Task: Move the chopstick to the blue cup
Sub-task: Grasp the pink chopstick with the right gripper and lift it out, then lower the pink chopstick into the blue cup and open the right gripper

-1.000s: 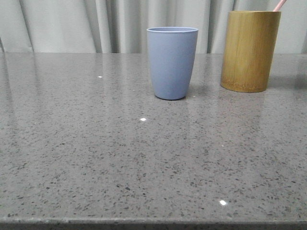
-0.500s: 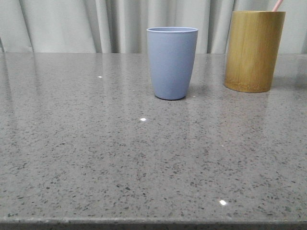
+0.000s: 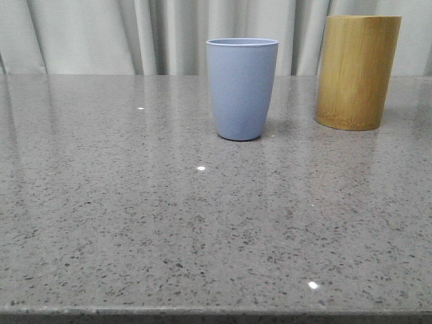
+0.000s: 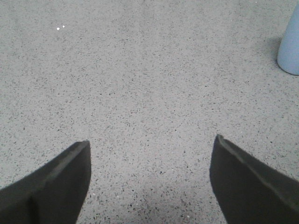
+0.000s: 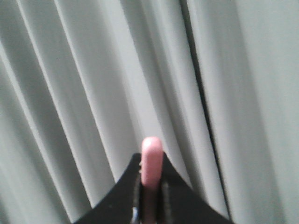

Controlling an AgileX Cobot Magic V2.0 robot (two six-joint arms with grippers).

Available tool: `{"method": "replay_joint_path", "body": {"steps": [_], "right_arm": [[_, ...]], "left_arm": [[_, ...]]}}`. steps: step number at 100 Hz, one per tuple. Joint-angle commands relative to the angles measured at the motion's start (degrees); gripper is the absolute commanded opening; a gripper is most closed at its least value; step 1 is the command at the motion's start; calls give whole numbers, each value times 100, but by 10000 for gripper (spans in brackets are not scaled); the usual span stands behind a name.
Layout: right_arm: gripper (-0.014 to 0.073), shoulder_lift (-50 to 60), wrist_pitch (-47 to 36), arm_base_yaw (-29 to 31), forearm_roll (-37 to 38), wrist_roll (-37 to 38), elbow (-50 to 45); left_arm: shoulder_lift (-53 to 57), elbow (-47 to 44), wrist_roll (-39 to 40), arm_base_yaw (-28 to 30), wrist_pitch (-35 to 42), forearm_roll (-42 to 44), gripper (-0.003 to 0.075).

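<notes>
The blue cup (image 3: 242, 88) stands upright at the middle back of the grey stone table (image 3: 135, 223); its base also peeks into the left wrist view (image 4: 290, 51). My right gripper (image 5: 151, 164) is shut on the pale pink chopstick (image 5: 152, 161), whose rounded end pokes out past the fingertips, with only curtain behind it. My left gripper (image 4: 150, 145) hangs open over bare tabletop, nothing between its fingers, with the blue cup off to one side.
A taller tan bamboo holder (image 3: 358, 71) stands to the right of the blue cup at the back right. Pale curtains (image 3: 101, 34) hang behind the table. The table's front edge (image 3: 216, 314) runs along the bottom.
The pink chopstick tip seen above the bamboo holder's rim in the earlier front views is gone from there now. The bamboo holder shifted slightly right a second ago, then stayed still.
</notes>
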State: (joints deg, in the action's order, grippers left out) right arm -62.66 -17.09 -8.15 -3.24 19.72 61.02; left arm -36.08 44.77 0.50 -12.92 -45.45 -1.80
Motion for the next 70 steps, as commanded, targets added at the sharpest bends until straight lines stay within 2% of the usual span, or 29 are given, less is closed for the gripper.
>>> {"method": "replay_joint_path", "body": {"steps": [1, 21, 38, 70], "right_arm": [[-60, 174, -168, -294, 87, 89, 216], [-60, -10, 100, -1197, 167, 84, 216], [-60, -423, 81, -1738, 747, 84, 216], [-57, -1317, 80, -1906, 923, 84, 216]], "left_arm": [[6, 130, 44, 13, 436, -4, 513], [6, 130, 44, 13, 436, -4, 513], [6, 130, 44, 13, 436, -4, 513], [6, 130, 44, 13, 436, -4, 513]]}}
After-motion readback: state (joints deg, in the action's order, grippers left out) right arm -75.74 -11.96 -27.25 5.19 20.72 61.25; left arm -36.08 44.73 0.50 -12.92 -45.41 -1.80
